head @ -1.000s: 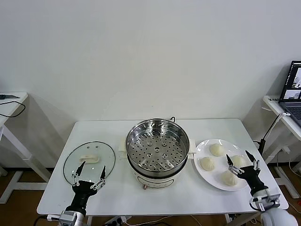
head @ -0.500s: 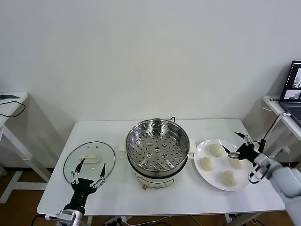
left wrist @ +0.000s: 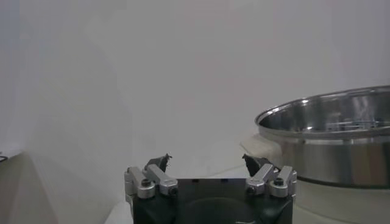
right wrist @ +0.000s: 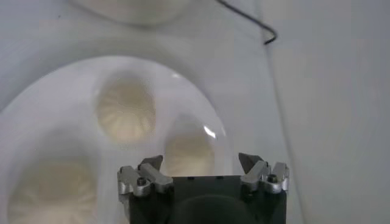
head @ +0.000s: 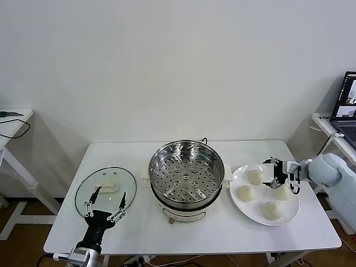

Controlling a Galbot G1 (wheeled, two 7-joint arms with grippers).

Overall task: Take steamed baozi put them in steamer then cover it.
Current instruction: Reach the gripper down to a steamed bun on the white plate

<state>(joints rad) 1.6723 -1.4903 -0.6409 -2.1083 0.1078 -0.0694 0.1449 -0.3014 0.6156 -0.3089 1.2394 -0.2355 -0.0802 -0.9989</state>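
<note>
The steamer point(head: 186, 172), a shiny perforated basket on a white pot base, stands at the table's middle with nothing in it; its rim also shows in the left wrist view point(left wrist: 329, 122). Four steamed baozi point(head: 256, 177) point(head: 245, 193) point(head: 281, 192) point(head: 271, 209) lie on a white plate point(head: 250, 210) to its right. My right gripper point(head: 273, 173) is open and hovers over the plate's back right, above a bun point(right wrist: 189, 152); in its wrist view the gripper point(right wrist: 201, 163) holds nothing. The cover point(head: 105, 188), a glass lid with a white handle, lies flat at the left. My left gripper point(head: 104, 208) is open by its front edge.
A black cable point(right wrist: 256, 24) runs on the table behind the steamer. A side table with a laptop point(head: 347, 103) stands off to the right, and another side table point(head: 11, 119) off to the left. The table's front edge lies close to the left gripper point(left wrist: 207, 161).
My right gripper has swung from the table's front right corner down and back, and now hangs over the plate's back right. The left gripper has barely moved.
</note>
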